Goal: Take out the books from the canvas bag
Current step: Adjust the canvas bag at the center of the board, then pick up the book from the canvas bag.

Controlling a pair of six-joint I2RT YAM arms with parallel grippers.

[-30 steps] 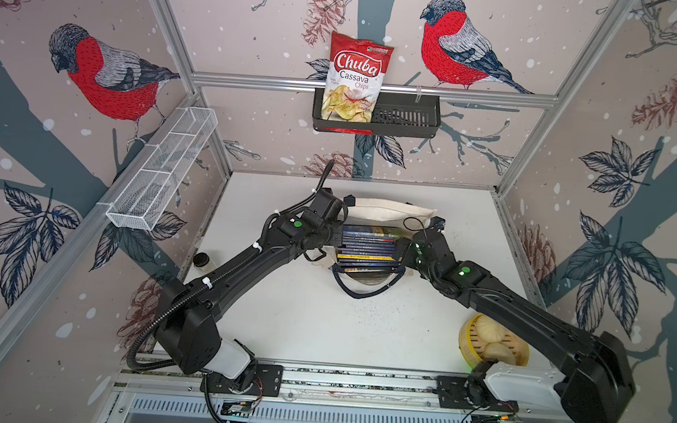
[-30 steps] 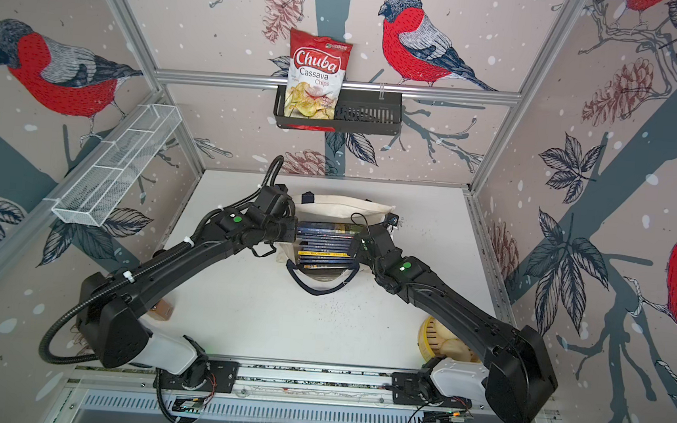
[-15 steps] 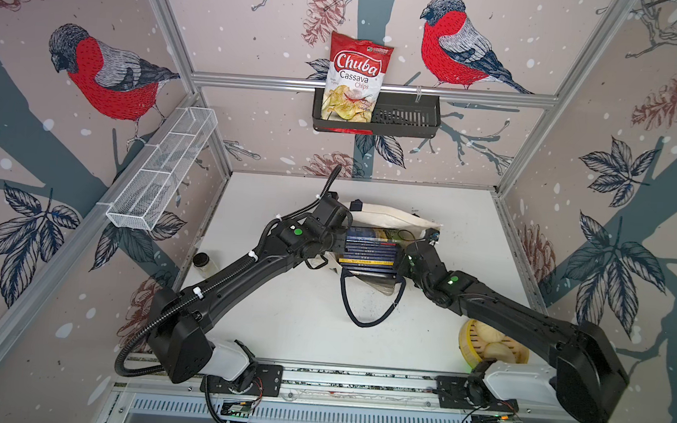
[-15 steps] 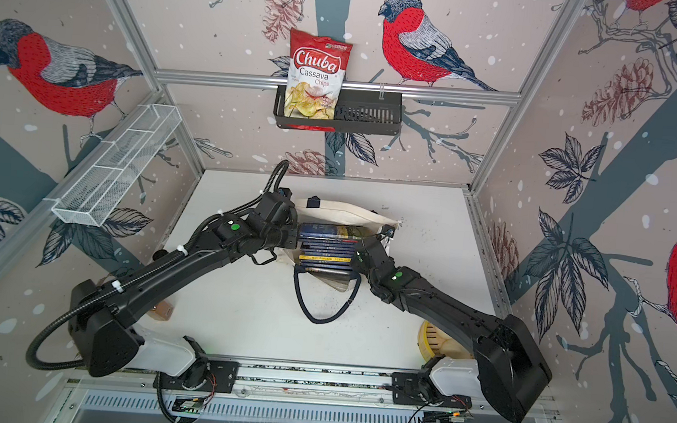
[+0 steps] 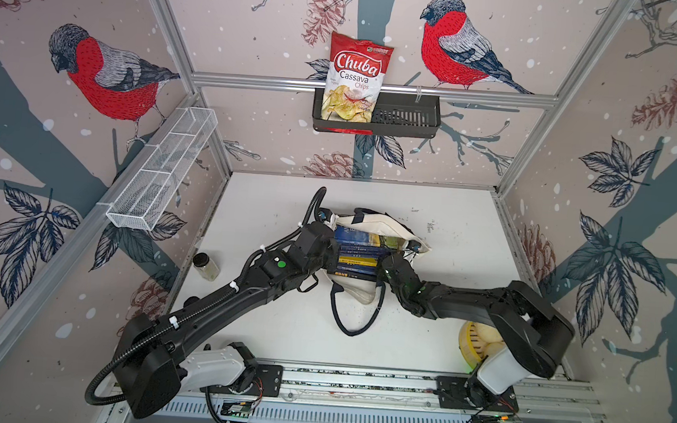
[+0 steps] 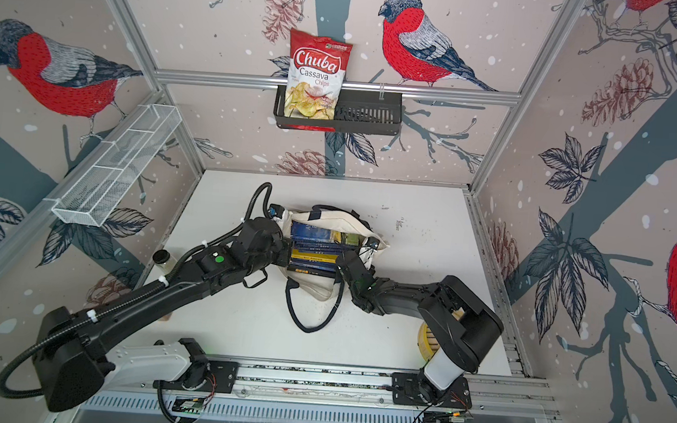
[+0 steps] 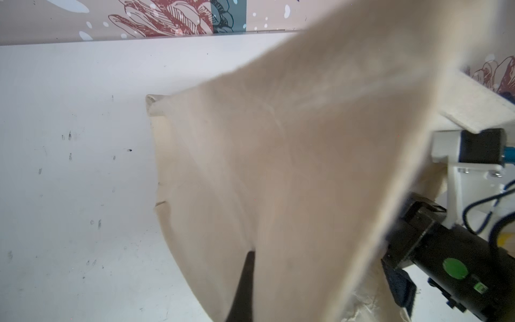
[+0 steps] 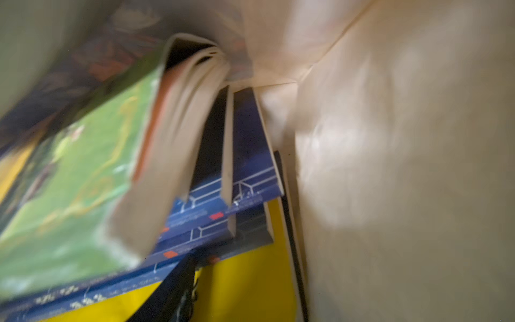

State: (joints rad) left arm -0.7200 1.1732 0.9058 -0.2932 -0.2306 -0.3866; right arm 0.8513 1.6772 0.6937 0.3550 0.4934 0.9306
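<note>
The cream canvas bag point(image 5: 373, 223) point(image 6: 336, 220) lies open in the middle of the table. A stack of navy books point(image 5: 358, 259) point(image 6: 312, 256) with yellow labels shows in its mouth. My left gripper point(image 5: 331, 257) point(image 6: 284, 253) is at the bag's left side, shut on its cloth point(image 7: 278, 153), with one black finger point(image 7: 245, 284) showing. My right gripper point(image 5: 384, 265) point(image 6: 341, 262) is inside the bag at the stack's right edge. In the right wrist view one finger point(image 8: 172, 292) lies on a yellow cover point(image 8: 245, 278) under blue books point(image 8: 248, 156). The other finger is hidden.
The bag's navy handle loop point(image 5: 351, 321) trails toward the front. A small jar point(image 5: 205, 266) stands at the left wall and a yellow round thing point(image 5: 473, 339) sits under the right arm. A chips bag point(image 5: 353, 77) sits in the black basket point(image 5: 410, 115) on the back wall, and a wire rack point(image 5: 163, 165) hangs on the left wall.
My left gripper has stayed shut and moved slightly toward the front. The handle loop has dropped longer toward the front. My right gripper has narrowed and pushed in at the books' right edge.
</note>
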